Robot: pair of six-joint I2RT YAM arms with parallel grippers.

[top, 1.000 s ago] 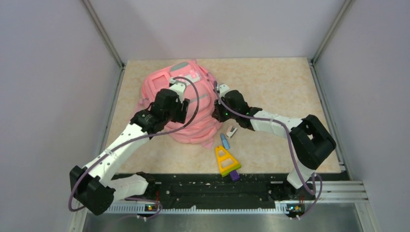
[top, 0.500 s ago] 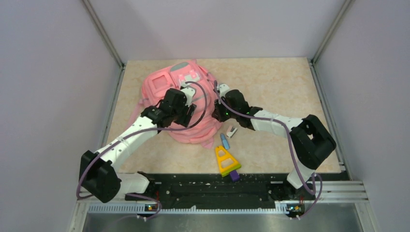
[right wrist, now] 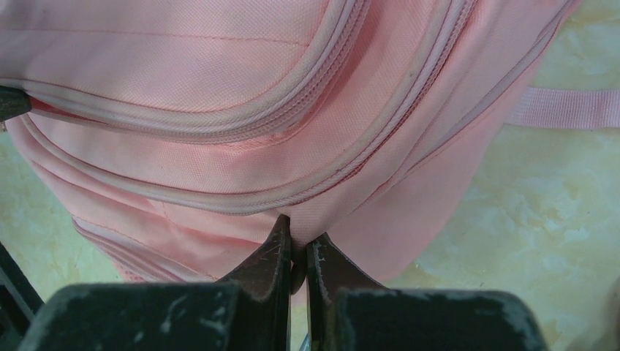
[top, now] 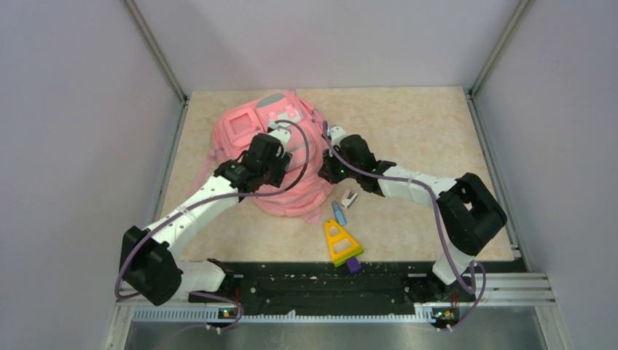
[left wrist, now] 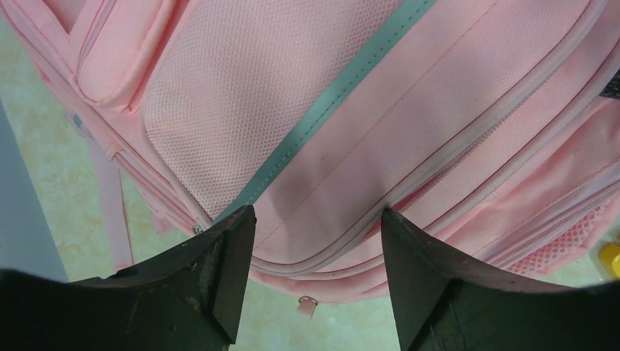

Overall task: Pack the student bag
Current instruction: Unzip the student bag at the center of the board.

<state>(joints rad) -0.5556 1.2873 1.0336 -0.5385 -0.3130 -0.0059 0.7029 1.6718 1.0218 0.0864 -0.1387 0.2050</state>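
**Bag flat on table, right gripper pinching its edge**

Pink bag (top: 237, 131) lies flat on the left-rear part of the table (top: 423, 124), front pockets up, grey stitched ribbon running across the mesh panel. One strap (right wrist: 563, 107) trails out onto the tabletop.

Left gripper (left wrist: 318, 219) hangs over the middle of the bag, jaws released and standing wide apart. Nothing sits between them, and the fingertips are clear of the fabric (a zipper seam shows in the gap below).

Right gripper (right wrist: 298, 238) comes in low from the bag's right side. Jaws clenched tight, tips at the folded edge below the piped zipper seams, a sliver of pink caught between them: grasping the bag fabric, as far as the wrist view shows.

Near the bag's front right edge, loose on the table: a small white clip (top: 350, 197), a blue pen (top: 338, 213) just beside it, then a yellow triangle (top: 340, 243) with a purple piece (top: 353, 265) at its near corner. All lie apart from both grippers.
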